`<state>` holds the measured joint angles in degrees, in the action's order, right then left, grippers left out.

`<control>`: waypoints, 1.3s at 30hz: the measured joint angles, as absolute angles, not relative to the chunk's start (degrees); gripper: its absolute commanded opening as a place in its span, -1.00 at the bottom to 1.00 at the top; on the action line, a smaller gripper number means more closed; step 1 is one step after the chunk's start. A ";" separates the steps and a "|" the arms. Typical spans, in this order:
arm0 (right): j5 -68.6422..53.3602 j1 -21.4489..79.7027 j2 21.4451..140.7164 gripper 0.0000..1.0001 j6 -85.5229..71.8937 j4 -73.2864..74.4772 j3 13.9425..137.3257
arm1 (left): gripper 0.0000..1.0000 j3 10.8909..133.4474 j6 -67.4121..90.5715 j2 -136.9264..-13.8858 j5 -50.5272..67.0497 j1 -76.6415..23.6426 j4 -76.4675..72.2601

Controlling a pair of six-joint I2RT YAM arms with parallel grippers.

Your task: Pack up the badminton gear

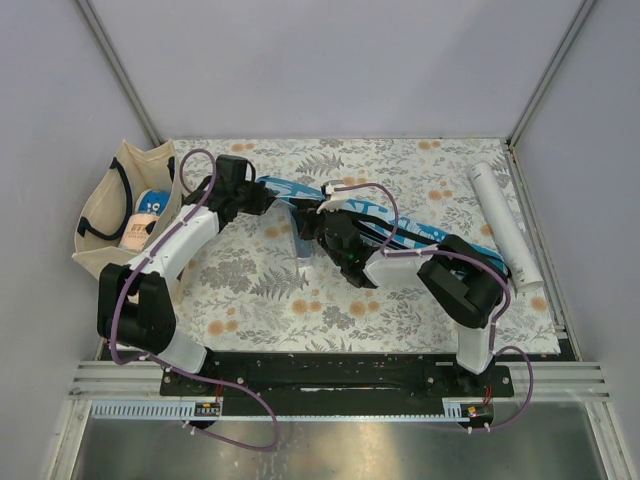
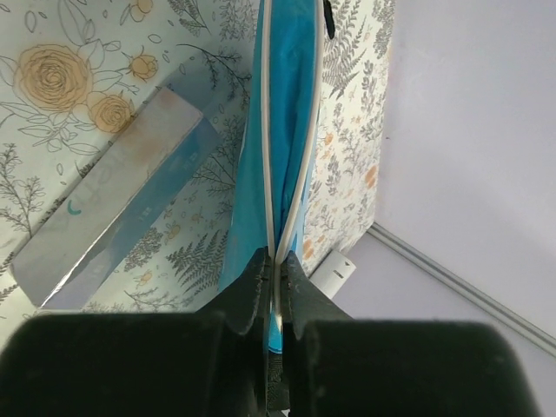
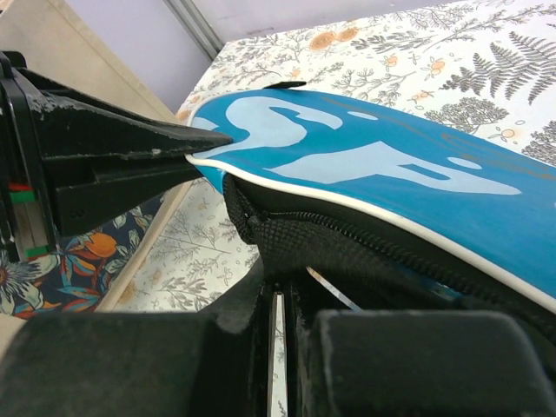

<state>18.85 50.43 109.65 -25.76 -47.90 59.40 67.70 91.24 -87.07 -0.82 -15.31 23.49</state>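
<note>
The blue "SPORT" cover (image 1: 400,225) lies diagonally across the floral mat, held up at its far-left end. My left gripper (image 1: 262,192) is shut on the white-piped rim of the cover (image 2: 287,130) at that tip (image 2: 276,265). My right gripper (image 1: 325,238) is shut on the black mesh zip edge (image 3: 295,239) under the blue face (image 3: 391,165), jaws almost touching (image 3: 278,291). The left fingers (image 3: 130,156) show pinching the tip. The long white tube (image 1: 505,225) lies at the right; its end shows in the left wrist view (image 2: 334,271). Rackets and shuttlecocks are out of view.
A beige tote bag (image 1: 100,215) with black handles and printed items inside stands at the mat's left edge. A pale grey-blue flat bar (image 2: 113,208) lies on the mat beside the cover (image 1: 303,243). Grey walls close the back and sides.
</note>
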 measured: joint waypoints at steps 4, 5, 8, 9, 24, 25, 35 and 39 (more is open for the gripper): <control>18.00 50.28 107.42 -1.00 -24.82 -48.40 56.27 | -1.00 68.93 89.60 -87.07 -0.80 -15.77 25.54; 17.65 50.22 107.00 -1.00 -24.47 -48.42 55.81 | -1.00 69.25 89.12 -87.07 -0.84 -16.01 26.11; 15.86 49.93 105.67 -1.00 -22.87 -48.21 54.70 | -1.00 70.04 87.85 -87.07 -0.82 -16.38 27.35; 15.49 49.84 105.34 -1.00 -22.46 -48.07 54.54 | -1.00 70.24 87.44 -87.07 -0.82 -16.49 27.46; 11.81 47.24 95.26 -1.00 -20.38 -38.92 47.44 | -1.00 72.66 81.76 -87.13 -1.83 -16.75 29.56; 11.75 46.41 94.30 -1.00 -20.36 -37.34 46.68 | -1.00 73.06 80.99 -87.13 -3.68 -15.75 29.06; 7.73 43.55 91.22 -1.00 -18.41 -21.19 48.40 | -1.00 75.24 74.41 -87.31 -12.38 -12.25 24.01; 10.17 42.59 88.51 -1.00 -20.32 -16.16 47.59 | -1.00 76.55 71.24 -88.68 -12.47 -12.47 22.81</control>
